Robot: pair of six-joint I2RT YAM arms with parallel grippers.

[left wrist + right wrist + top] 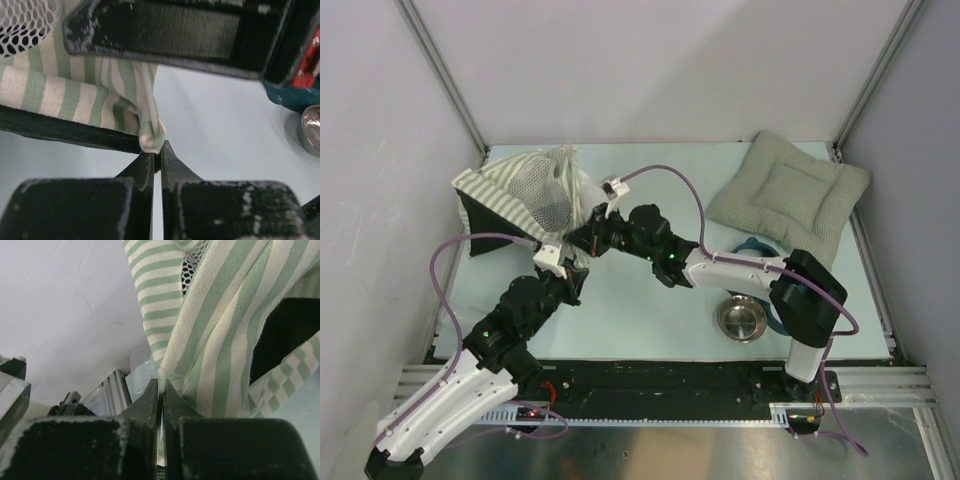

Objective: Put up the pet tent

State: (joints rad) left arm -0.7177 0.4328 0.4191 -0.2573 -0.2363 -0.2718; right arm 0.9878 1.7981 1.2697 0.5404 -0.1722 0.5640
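Pet tent [520,190] slumps half-collapsed at the far-left corner of the pale table [650,300], its long axis roughly along the far edge. A quilted cushion [790,195] lies at the far-right corner, well apart. Both arms meet at the tent's near-right hem. The left gripper [156,155] is pressed together on the hem corner, and the right gripper [161,390] pinches a striped fold just beyond. Spreading likely means pulling toward the table's middle.

My left arm [470,370] rises from near-left base, reaching diagonally forward and right. My left gripper [156,155]: fingers pressed almost together, tips pinching corner of pet tent [75,95]. My right arm [750,268] folds at its base, forearm stretched leftward across middle. My right gripper [160,390]: tips closed on striped fabric edge. Both grippers sit near each other.
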